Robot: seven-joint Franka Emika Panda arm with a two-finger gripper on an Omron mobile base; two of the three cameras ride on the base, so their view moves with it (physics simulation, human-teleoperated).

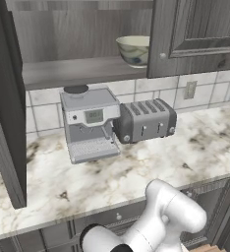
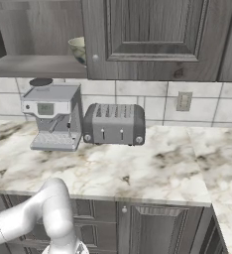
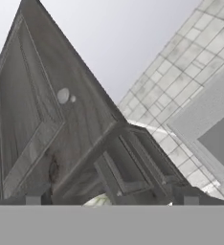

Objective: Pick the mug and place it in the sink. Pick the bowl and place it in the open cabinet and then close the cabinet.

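Bowl (image 1: pixel 134 50): sitting on the cabinet (image 1: pixel 82 69) shelf, tucked at its right end behind the shut right-hand door, so the placing looks done.
Left door (image 1: pixel 6 123): standing swung out over the worktop (image 1: pixel 151 162), waiting to be pushed shut.
Claw (image 3: pixel 111 200): fingers spreading wide, pinching nothing, looking up along a cabinet door (image 3: pixel 42 124) and its knob (image 3: pixel 62 95).
Step in hand: probably lining up to close the cabinet.

The bowl (image 1: pixel 134 49) sits half hidden behind the cabinet (image 1: pixel 195 34) door — right side unseen.
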